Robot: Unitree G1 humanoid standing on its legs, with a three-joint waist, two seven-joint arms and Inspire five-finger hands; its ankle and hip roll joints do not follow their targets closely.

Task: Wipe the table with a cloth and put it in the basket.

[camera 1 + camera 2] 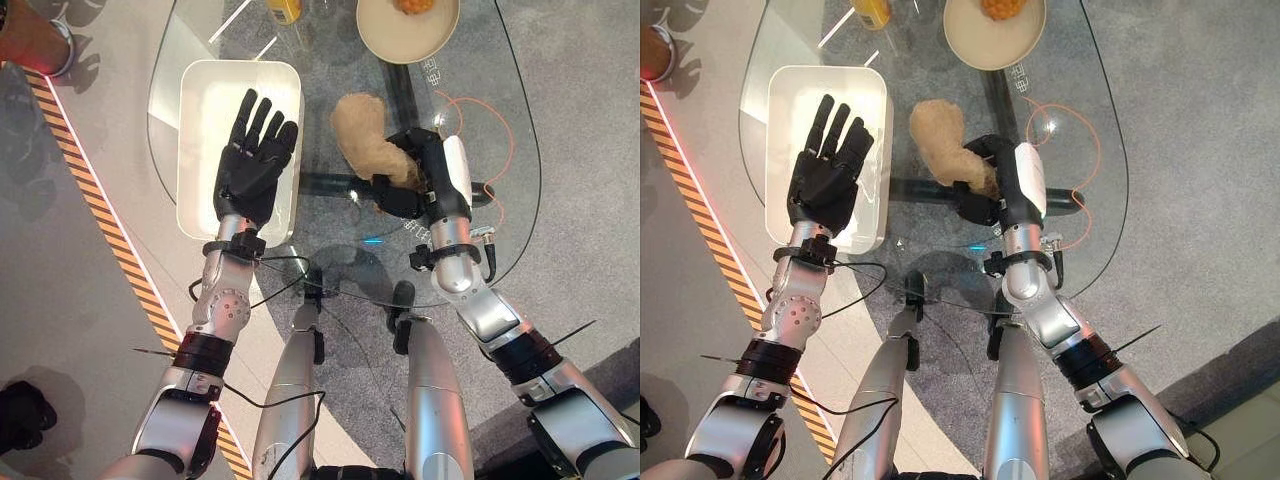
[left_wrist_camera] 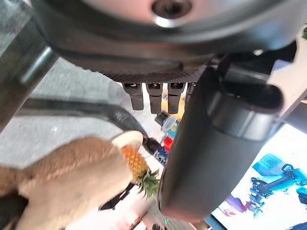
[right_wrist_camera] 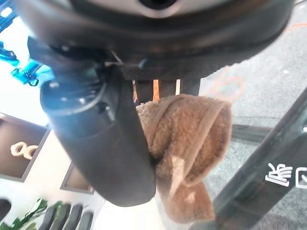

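Observation:
A tan cloth point(image 1: 367, 142) hangs bunched above the glass table point(image 1: 520, 180), and my right hand point(image 1: 420, 175) is shut on its near end. In the right wrist view the cloth point(image 3: 187, 143) is pinched between thumb and fingers point(image 3: 165, 88). A white rectangular basket point(image 1: 200, 100) sits on the table's left part. My left hand point(image 1: 255, 155) hovers over the basket with straight, spread fingers and holds nothing. The left wrist view shows the cloth point(image 2: 67, 177) off to the side of that hand.
A beige plate point(image 1: 400, 35) holding an orange-yellow item stands at the table's far edge, with a yellow bottle point(image 1: 284, 10) beside it. A striped hazard line point(image 1: 100, 220) runs along the floor at left. An orange cable point(image 1: 490, 140) loops under the glass.

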